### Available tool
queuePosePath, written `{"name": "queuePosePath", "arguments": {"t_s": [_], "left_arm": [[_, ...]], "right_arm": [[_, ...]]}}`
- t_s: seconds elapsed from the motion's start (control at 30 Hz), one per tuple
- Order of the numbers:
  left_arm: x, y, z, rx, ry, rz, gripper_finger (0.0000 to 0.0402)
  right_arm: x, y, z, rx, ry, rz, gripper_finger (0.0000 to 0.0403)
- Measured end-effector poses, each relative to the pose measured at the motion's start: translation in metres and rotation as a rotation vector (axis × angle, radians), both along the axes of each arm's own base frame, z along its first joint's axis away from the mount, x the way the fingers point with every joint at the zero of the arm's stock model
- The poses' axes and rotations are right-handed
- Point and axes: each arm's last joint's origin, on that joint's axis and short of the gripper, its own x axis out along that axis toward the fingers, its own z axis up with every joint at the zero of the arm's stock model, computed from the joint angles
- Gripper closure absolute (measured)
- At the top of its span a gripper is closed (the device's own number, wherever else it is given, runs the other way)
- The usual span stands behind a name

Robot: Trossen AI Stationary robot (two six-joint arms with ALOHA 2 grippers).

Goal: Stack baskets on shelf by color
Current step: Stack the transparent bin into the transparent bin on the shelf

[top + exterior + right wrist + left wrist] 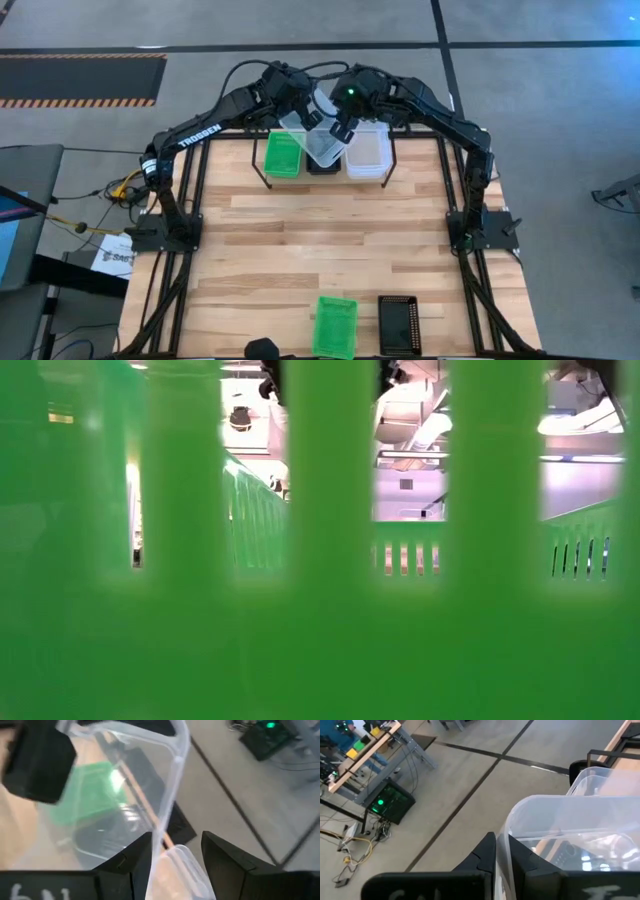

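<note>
A clear basket (560, 830) is clamped by its rim in the left gripper (502, 862), its 2 fingers pressed together on the thin wall. The same tilted basket's rim is straddled by the right gripper (172, 852), whose fingers stand apart. Just below both grippers, on the shelf (262, 172), a green basket (283, 153), a black one and another clear basket (367, 152) are seen. Well away, at the table's near edge, a second green basket (335, 325) and a black mesh basket (398, 324) lie.
</note>
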Motion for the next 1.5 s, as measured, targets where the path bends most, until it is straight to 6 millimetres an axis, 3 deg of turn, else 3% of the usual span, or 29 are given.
{"name": "queuePosePath", "arguments": {"t_s": [0.63,0.9,1.03,1.33,1.5], "left_arm": [[-0.001,-0.004,-0.002,-0.011,0.041,-0.009,0.0398],[-0.002,-0.004,-0.001,-0.003,0.049,-0.019,0.0398],[-0.002,-0.004,-0.001,-0.008,0.043,-0.019,0.0398],[-0.003,-0.005,-0.003,-0.024,0.063,-0.025,0.0398],[-0.004,-0.006,-0.005,-0.034,0.087,-0.026,0.0398]], "right_arm": [[-0.007,-0.016,-0.011,0.141,0.022,0.058,0.0215],[-0.046,0.002,-0.002,0.256,0.134,-0.034,0.0217],[-0.057,0.007,0.002,0.305,0.117,-0.106,0.0214],[-0.041,0.004,-0.012,0.282,0.167,-0.135,0.0221],[-0.051,-0.001,-0.018,0.282,0.202,-0.181,0.0226]]}}
